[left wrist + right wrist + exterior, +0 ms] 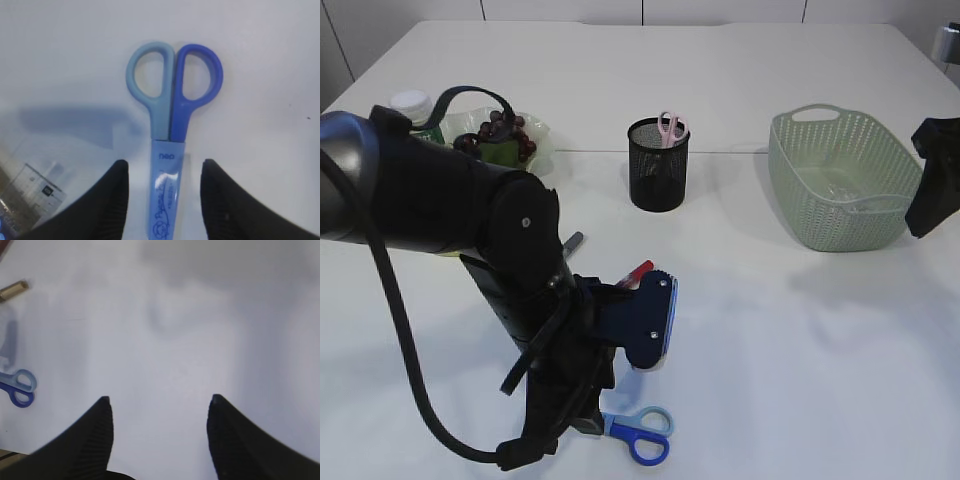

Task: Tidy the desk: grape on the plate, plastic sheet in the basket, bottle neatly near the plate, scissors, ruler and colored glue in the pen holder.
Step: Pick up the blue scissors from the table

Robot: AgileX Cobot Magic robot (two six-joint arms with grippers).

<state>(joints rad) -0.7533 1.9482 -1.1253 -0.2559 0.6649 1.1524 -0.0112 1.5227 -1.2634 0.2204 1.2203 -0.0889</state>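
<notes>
Blue scissors [168, 130] between open left pincer [165, 175] fingers

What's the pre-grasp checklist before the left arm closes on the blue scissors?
1. Left gripper open: ok.
2. Blue scissors centred between the fingers, sheath end inside the gap: ok.
3. Scissors flat on the table, blades closed in their sheath: ok.
4. Fingers low enough to pinch: cannot tell.
5. Pen holder upright, with room beside the pink scissors: ok.
6. Right gripper open, empty, clear of the left arm: ok.
</notes>
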